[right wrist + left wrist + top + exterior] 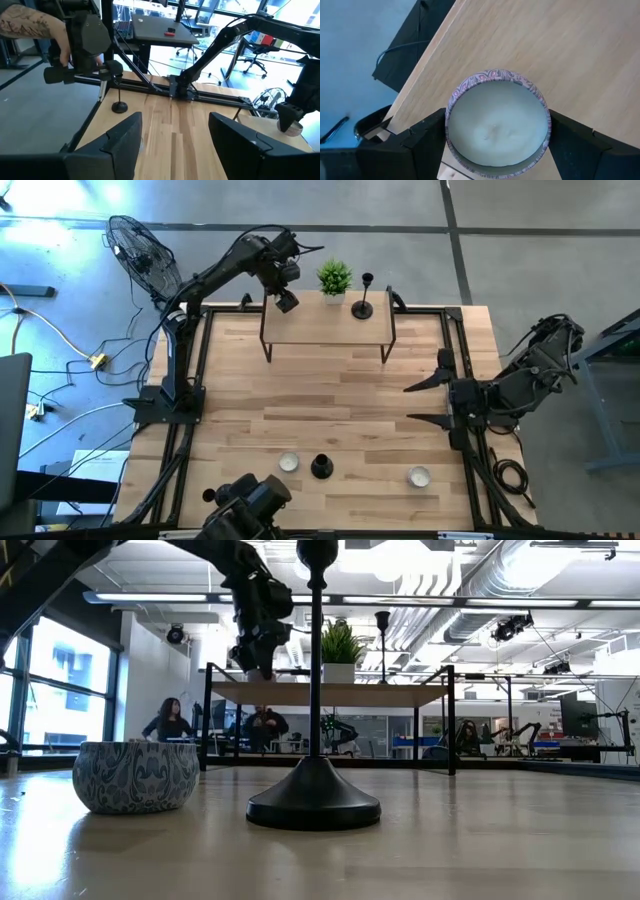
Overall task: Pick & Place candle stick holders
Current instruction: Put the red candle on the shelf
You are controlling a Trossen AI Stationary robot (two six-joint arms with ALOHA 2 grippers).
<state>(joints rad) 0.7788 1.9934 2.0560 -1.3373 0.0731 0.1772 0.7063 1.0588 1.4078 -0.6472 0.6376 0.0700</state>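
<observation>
One black candle stick holder [363, 305] stands by its round base on the small raised wooden shelf [310, 330] at the table's far side. Another [321, 467] stands near the front edge and looms in the low view [314, 802]. My left gripper [285, 300] hangs over the shelf's left end, shut on a round patterned candle tin [497, 127], not on a holder. My right gripper [425, 402] waits open at the table's right side, nothing between its fingers [120, 145]. My left gripper pinches the candle tin by opposite sides of its round wall [449, 125], one finger [422, 142] on each side. The fingers come from above, pointing steeply down. The tin sits level with its wax top up, over the shelf's left end; the low view shows it slightly above the shelf top.
A potted plant [334, 277] stands on the shelf between my left gripper and the holder. Two more patterned tins [289, 463] [418, 476] flank the front holder. A fan [140, 255] stands off the table's far left. A person's hand [35, 30] shows near the front edge.
</observation>
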